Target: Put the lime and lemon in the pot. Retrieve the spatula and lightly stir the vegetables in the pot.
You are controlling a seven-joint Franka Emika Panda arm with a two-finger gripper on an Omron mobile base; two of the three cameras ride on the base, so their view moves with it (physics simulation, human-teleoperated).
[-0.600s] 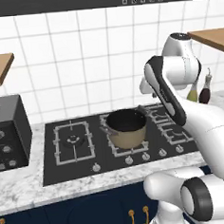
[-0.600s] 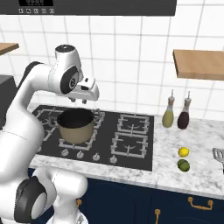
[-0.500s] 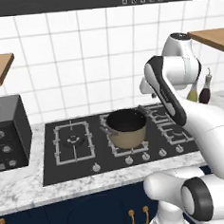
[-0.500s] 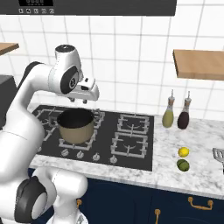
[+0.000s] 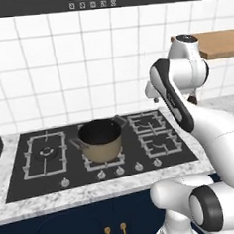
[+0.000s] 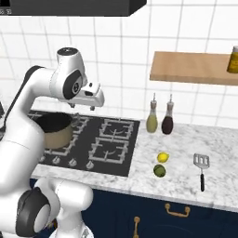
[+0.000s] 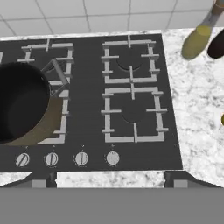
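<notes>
The lemon (image 6: pixel 162 157) and the lime (image 6: pixel 159 170) lie close together on the marble counter right of the hob. Further right lies the spatula (image 6: pixel 201 163), its black handle toward the counter's front edge. The tan pot (image 5: pixel 100 137) (image 6: pixel 53 135) (image 7: pixel 22 105) stands on the hob with a dark inside and nothing showing in it. My gripper (image 6: pixel 83 106) (image 7: pixel 109 181) hangs high over the hob, right of the pot and left of the fruit. It is open, with nothing between its fingers.
Two bottles, one olive (image 6: pixel 152 122) and one dark (image 6: pixel 167 123), stand at the wall behind the fruit. A wooden shelf (image 6: pixel 195 67) with a jar (image 6: pixel 234 58) hangs above them. The black hob (image 6: pixel 111 139) has knobs along its front.
The whole picture has shifted left in both base views, so the base has driven to the right. The arm's pose looks the same, and the fruit, spatula and pot have not moved.
</notes>
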